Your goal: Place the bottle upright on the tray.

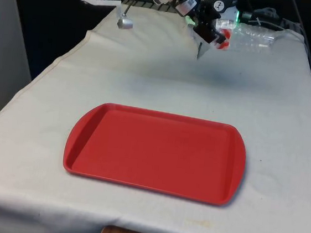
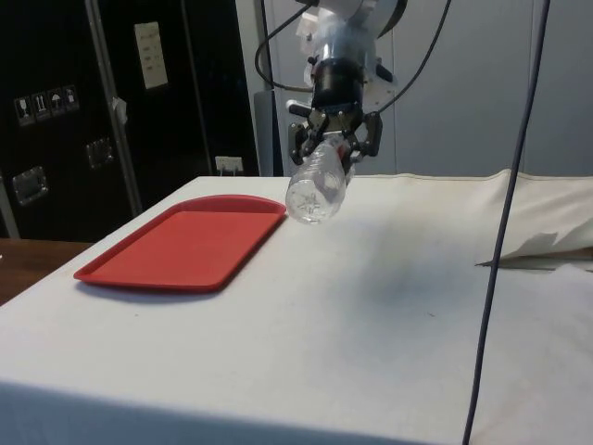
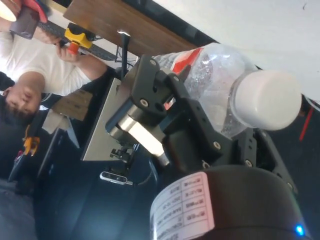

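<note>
A flat red plastic tray with rounded corners and a low raised rim lies on the white cloth-covered table, close to the near edge in the front view. Its whole inner surface is bare. A wide stretch of open cloth separates it from the far end of the table, where the black two-finger gripper hangs in the air above the cloth.

The gripper is pinching a clear, ribbed plastic bottle near its neck; the wrist view shows the fingers pressed against the crinkled wall just behind the white cap. The bottle carries a red label. It is held lying over, not upright: in the front view its long axis runs roughly level toward the front view's right, and in the side view its base points toward the camera, tipped slightly downward. The bottle is well apart from the tray, clear of the table
</note>
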You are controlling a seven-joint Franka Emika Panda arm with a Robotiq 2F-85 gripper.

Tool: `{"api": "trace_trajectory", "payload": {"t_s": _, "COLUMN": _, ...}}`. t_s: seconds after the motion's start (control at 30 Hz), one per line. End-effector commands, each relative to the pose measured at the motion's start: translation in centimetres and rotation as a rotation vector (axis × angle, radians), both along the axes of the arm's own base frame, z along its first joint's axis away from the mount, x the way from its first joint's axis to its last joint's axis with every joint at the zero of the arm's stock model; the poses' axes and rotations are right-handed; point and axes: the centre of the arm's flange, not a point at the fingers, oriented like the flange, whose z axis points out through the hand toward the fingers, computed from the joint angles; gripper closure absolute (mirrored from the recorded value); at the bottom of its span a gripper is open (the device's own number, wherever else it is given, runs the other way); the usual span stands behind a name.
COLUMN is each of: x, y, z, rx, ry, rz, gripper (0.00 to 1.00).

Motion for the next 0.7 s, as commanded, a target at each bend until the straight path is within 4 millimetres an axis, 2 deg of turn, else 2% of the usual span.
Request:
{"api": "trace_trajectory", "payload": {"t_s": 0.0, "x": 0.0, "y": 0.0, "z": 0.1, "rx": -0.004, "ry": 0.002, "rz": 0.002, "gripper": 0.67}}
{"api": "trace_trajectory", "payload": {"t_s": 0.67, "x": 0.3, "y": -0.1, "z": 4.6, "rx": -0.065, "ry": 0.028, "rz": 0.004, "gripper": 0.67}}
